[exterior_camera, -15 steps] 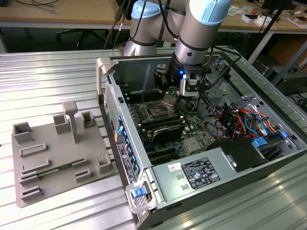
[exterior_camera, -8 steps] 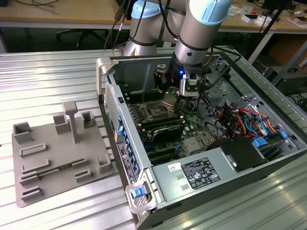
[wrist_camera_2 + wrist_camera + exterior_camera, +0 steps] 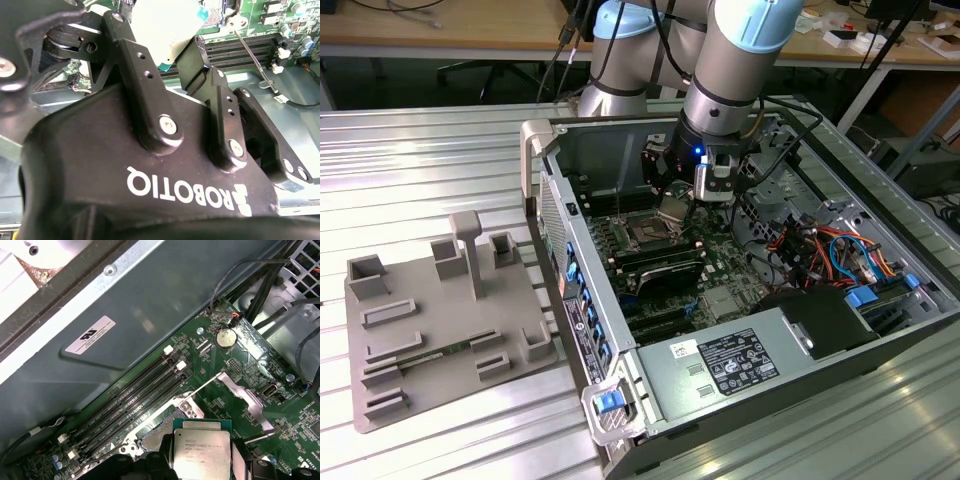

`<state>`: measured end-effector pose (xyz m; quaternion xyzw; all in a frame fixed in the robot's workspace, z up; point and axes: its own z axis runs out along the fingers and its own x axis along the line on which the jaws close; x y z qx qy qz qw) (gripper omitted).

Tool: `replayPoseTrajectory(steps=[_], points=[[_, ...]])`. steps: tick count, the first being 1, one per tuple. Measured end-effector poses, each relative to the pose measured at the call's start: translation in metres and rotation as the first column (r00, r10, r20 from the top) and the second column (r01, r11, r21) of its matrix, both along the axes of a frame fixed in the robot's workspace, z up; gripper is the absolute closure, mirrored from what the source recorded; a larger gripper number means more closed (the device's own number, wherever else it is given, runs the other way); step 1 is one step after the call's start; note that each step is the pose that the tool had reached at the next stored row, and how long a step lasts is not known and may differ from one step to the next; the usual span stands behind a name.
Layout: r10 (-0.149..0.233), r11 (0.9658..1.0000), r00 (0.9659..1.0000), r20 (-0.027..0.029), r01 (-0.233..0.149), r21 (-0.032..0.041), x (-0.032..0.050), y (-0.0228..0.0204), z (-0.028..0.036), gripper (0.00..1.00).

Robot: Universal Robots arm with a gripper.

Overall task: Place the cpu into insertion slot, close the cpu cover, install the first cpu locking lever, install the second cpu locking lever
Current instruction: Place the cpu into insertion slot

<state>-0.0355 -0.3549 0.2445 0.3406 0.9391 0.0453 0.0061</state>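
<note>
My gripper [image 3: 677, 203] is down inside the open computer case, shut on the cpu [image 3: 672, 209], a flat square chip with a silver top. In the first wrist view the cpu [image 3: 202, 447] sits between my two black fingers [image 3: 159, 462], hanging tilted just above and beside the insertion slot [image 3: 152, 435], the dark socket with a silver rim on the green board. From the exterior view the slot [image 3: 642, 235] lies just below-left of the chip. The cpu cover [image 3: 243, 394] stands swung open beside the socket. A thin locking lever [image 3: 202, 387] sticks up free. The second wrist view shows the pale cpu [image 3: 162, 30] between my fingers.
Long black memory slots [image 3: 127, 402] run beside the socket along the case wall [image 3: 165, 300]. A black finned module [image 3: 660, 268] lies in front of the socket. Coloured cables [image 3: 830, 250] crowd the exterior view's right. A grey fixture plate [image 3: 440, 320] lies outside the case.
</note>
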Motion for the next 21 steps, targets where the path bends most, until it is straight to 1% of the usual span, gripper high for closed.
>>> replayPoseTrajectory(steps=[6,21], points=[[-0.004,1.0,1.0,0.0,0.004,0.0,0.0,0.0,0.0,0.45],[-0.038,0.9993,0.9993,0.0,0.038,0.0,0.0,0.0,-0.0002,0.45]])
